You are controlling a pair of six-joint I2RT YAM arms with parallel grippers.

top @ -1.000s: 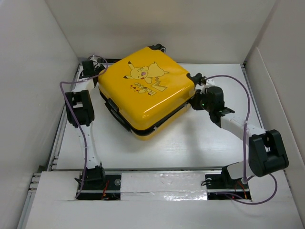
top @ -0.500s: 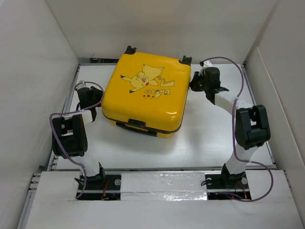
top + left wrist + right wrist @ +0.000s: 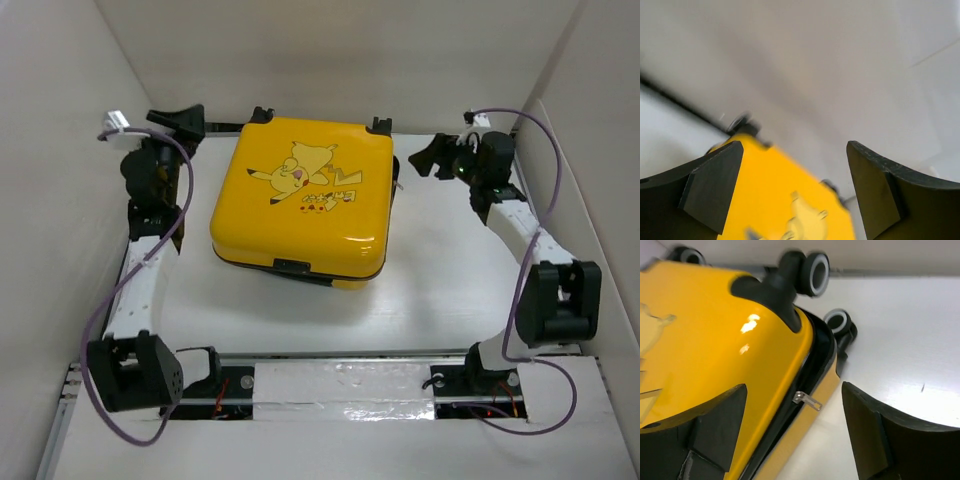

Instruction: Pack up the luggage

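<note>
Top external: luggage lies between left gripper and right gripper.

Luggage on table, between left gripper and right gripper.

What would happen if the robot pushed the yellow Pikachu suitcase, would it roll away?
Probably not. The suitcase lies flat with its wheels sticking out sideways, so it would likely slide instead. Its shiny shell looks hard and stiff, and probably slippery to pinch.
</note>
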